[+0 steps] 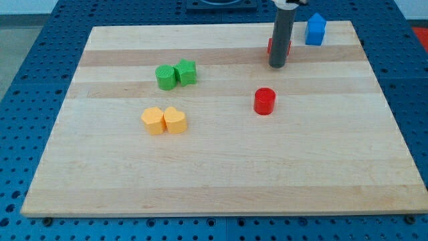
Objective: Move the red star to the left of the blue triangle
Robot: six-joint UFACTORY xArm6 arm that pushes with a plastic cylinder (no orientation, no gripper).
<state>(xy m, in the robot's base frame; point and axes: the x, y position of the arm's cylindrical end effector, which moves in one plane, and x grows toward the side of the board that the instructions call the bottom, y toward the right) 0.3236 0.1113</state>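
The red star (287, 47) lies near the view's top right and is mostly hidden behind my rod; only red slivers show on either side of it. The blue triangle (315, 29) stands to the right of it and a little higher, close to the board's top edge, with a small gap between them. My tip (277, 65) rests on the board just in front of the red star, at its lower left side, seemingly touching it.
A red cylinder (265, 101) stands below my tip, right of the board's middle. A green cylinder (165, 77) and a green star (186, 71) touch at upper left. An orange hexagon (153, 121) and an orange heart (175, 120) touch below them. The wooden board (214, 181) lies on a blue pegboard.
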